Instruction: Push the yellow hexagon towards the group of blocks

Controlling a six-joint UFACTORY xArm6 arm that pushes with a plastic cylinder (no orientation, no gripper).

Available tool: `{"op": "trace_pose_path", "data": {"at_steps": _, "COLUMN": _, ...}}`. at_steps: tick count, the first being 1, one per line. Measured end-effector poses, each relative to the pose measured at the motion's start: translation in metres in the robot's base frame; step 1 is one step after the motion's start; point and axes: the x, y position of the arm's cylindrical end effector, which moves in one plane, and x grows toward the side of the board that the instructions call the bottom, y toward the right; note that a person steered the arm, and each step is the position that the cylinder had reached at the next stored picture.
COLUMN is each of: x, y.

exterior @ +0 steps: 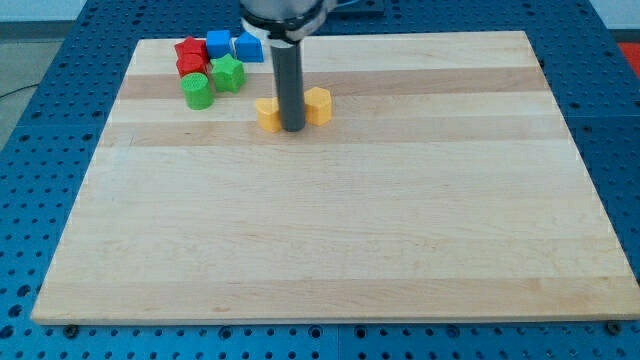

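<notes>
The rod has no jaws, so there is no jaw state to report; it ends in a bare tip (pixel 293 130) resting on the wooden board (pixel 340 230).

The tip is taken as the landmark. Two yellow blocks flank it closely. One yellow block (pixel 268 114) sits just to the view's left of the tip, and the other yellow block (pixel 318 105) sits just to the view's right and slightly towards the view's top. Which of them is the hexagon cannot be told, since the rod hides part of each. Whether either is touched by the tip cannot be told either.

The group lies towards the view's top left of the tip, near but apart from it. It is made up of a green block (pixel 198 90), a second green block (pixel 228 73), two red blocks (pixel 190 58) and two blue blocks (pixel 217 43) (pixel 248 47).

The main risk is judged to be a push on the wrong yellow block, because both are crowded against the tip. If the right-hand block is the hexagon, the left-hand block stands in its path and could be shoved along with it. An off-centre contact could also make a block spin and slip round the rod. A push carried too far could scatter the group.
</notes>
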Motion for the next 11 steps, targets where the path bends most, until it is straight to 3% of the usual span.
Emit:
{"op": "trace_pose_path", "data": {"at_steps": 2, "x": -0.028, "y": -0.046}}
{"op": "trace_pose_path", "data": {"at_steps": 4, "x": -0.029, "y": -0.049}}
{"op": "trace_pose_path", "data": {"at_steps": 5, "x": 0.018, "y": -0.039}}
{"op": "trace_pose_path", "data": {"at_steps": 6, "x": 0.04, "y": 0.027}}
{"op": "trace_pose_path", "data": {"at_steps": 7, "x": 0.033, "y": 0.085}}
{"op": "trace_pose_path", "data": {"at_steps": 8, "x": -0.003, "y": 0.09}}
{"op": "trace_pose_path", "data": {"at_steps": 11, "x": -0.025, "y": 0.027}}
